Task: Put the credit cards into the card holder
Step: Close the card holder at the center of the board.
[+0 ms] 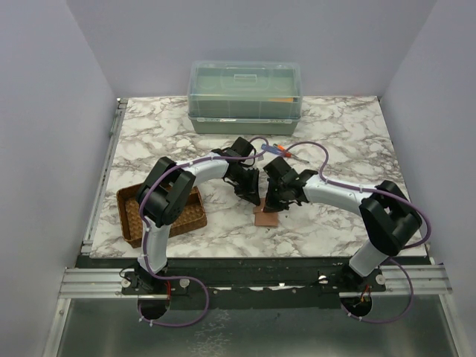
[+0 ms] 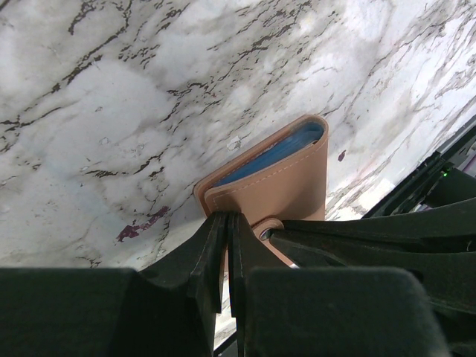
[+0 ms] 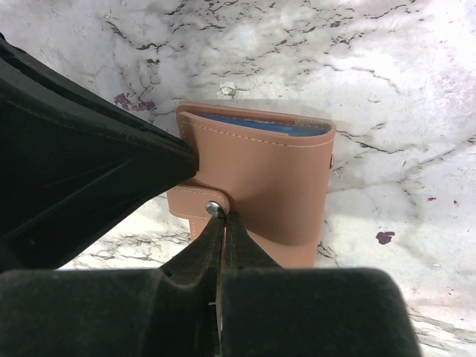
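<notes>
The card holder (image 1: 265,218) is a tan leather wallet lying on the marble between both arms. It shows in the left wrist view (image 2: 279,182) and the right wrist view (image 3: 268,178). The edge of a light blue credit card (image 2: 274,152) shows in its slot, and the same blue edge (image 3: 256,124) sits at the holder's far side. My left gripper (image 2: 224,218) is pinched on the holder's left edge, with tan leather between its fingers. My right gripper (image 3: 225,216) is shut, its tips against the holder beside the metal snap (image 3: 214,209) of the strap.
A brown woven tray (image 1: 132,217) lies at the left under the left arm. A clear lidded plastic box (image 1: 245,97) stands at the back. Red-and-blue screwdrivers (image 1: 279,150) lie behind the grippers. The table's front edge is just below the holder.
</notes>
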